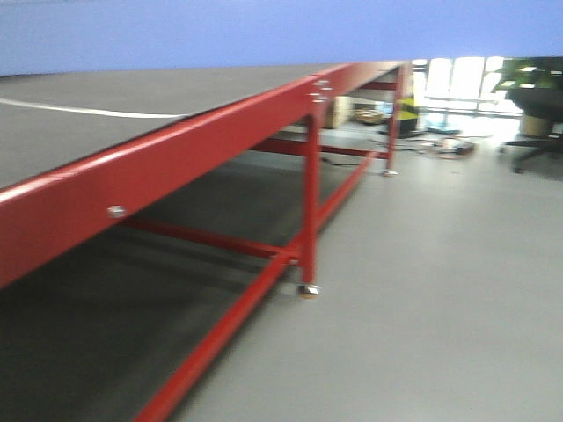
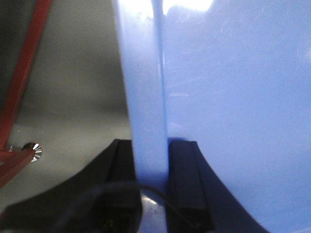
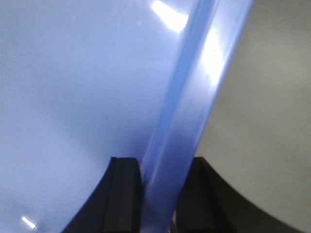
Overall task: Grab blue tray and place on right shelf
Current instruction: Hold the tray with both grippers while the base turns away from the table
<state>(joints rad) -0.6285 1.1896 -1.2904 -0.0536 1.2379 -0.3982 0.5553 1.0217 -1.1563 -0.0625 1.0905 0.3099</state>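
Note:
The blue tray fills the top of the front view as a flat periwinkle band, held up in the air. My left gripper is shut on the tray's left rim, with the tray's inside to its right. My right gripper is shut on the tray's right rim, with the tray's glossy surface to its left. The right shelf is out of view.
A long red-framed table with a dark top runs along the left, its legs and low rail reaching into the grey floor. A red leg foot shows in the left wrist view. A black office chair stands far right.

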